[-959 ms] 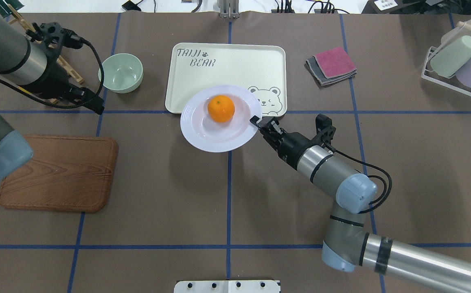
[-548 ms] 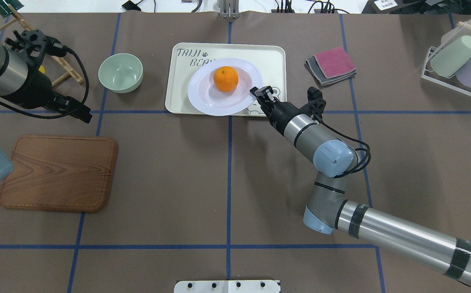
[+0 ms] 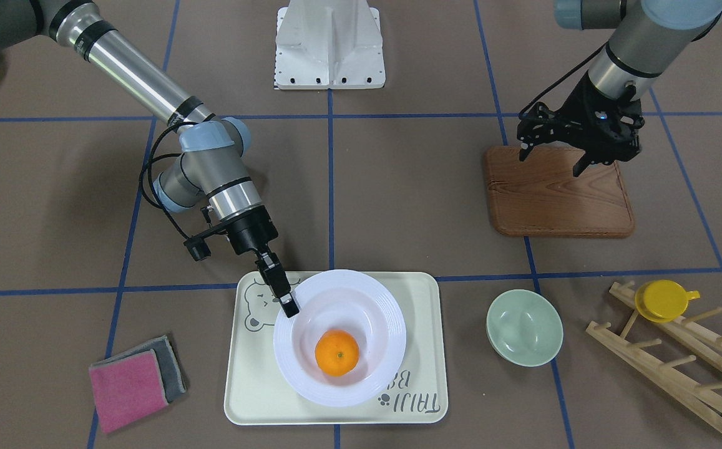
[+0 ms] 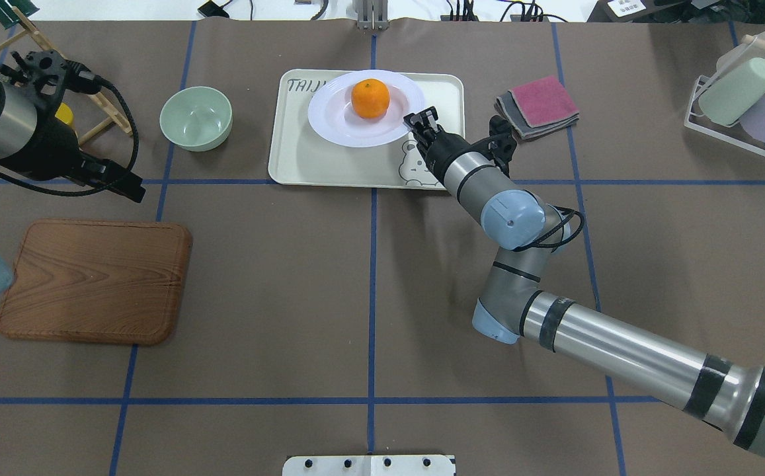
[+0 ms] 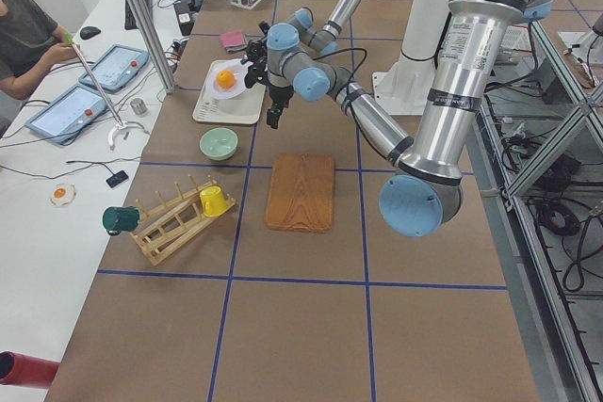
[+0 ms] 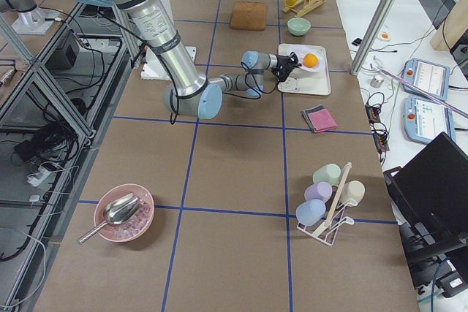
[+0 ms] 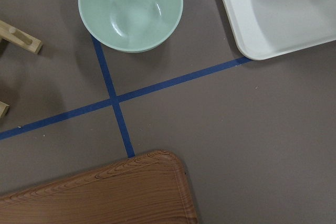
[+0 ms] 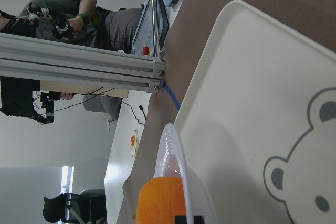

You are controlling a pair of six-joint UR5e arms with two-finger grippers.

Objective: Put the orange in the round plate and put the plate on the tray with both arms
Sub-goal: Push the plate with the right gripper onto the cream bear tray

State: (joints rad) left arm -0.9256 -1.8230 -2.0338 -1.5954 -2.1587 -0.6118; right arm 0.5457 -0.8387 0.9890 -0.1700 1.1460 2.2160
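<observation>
The orange (image 4: 370, 99) lies in the middle of the white round plate (image 4: 346, 129). My right gripper (image 4: 415, 122) is shut on the plate's rim on its right side and holds it over the far half of the cream tray (image 4: 329, 165). In the front-facing view the right gripper (image 3: 289, 305) pinches the rim of the plate (image 3: 373, 374) that carries the orange (image 3: 337, 352), above the tray (image 3: 248, 399). The right wrist view shows the plate's edge (image 8: 173, 150) tilted above the tray (image 8: 247, 77). My left gripper (image 4: 124, 186) hangs open and empty by the wooden board.
A pale-green bowl (image 4: 196, 118) stands left of the tray. The brown wooden board (image 4: 94, 281) lies at the near left. Folded pink and grey cloths (image 4: 539, 106) lie right of the tray. A wooden rack with a yellow cup (image 3: 663, 299) and a cup rack (image 4: 746, 99) stand at the table's ends.
My right gripper has carried the plate with the orange away from me, from the tray's near edge to over its far half. The left arm has moved only a little to the left.
</observation>
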